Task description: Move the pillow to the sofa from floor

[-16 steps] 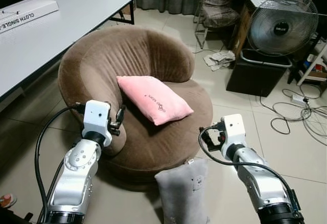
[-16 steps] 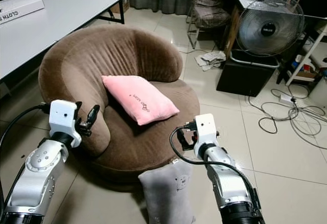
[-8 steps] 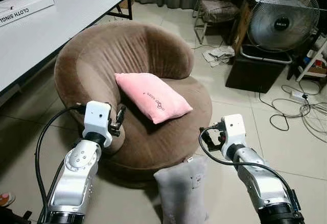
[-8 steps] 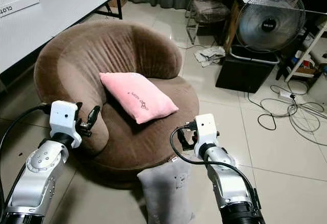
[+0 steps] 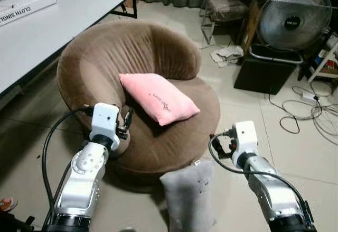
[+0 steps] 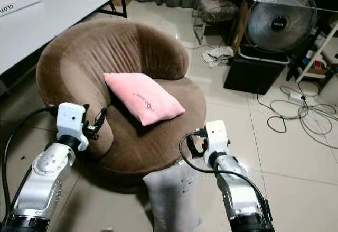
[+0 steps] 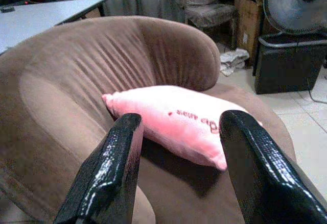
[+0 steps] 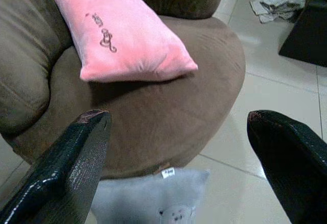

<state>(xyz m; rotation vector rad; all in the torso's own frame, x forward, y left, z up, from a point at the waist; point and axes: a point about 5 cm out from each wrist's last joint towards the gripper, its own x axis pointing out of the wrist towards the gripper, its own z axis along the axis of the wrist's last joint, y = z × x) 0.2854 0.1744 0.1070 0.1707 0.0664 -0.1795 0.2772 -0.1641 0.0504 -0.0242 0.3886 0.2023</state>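
grey pillow (image 5: 188, 199) | soft, rectangular, small tag | upright on floor (image 5: 296, 152), against sofa (image 5: 105, 63)

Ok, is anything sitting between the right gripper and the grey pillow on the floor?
Nothing visible. The right gripper, jaws open, hangs well above and to the right of the grey pillow, which leans on the floor against the sofa. The pink pillow lies farther back on the seat.

Pale tiled floor (image 5: 253, 110), a white table (image 5: 47, 26) on the left, fan (image 5: 293, 16) and cables (image 5: 309, 118) far right.
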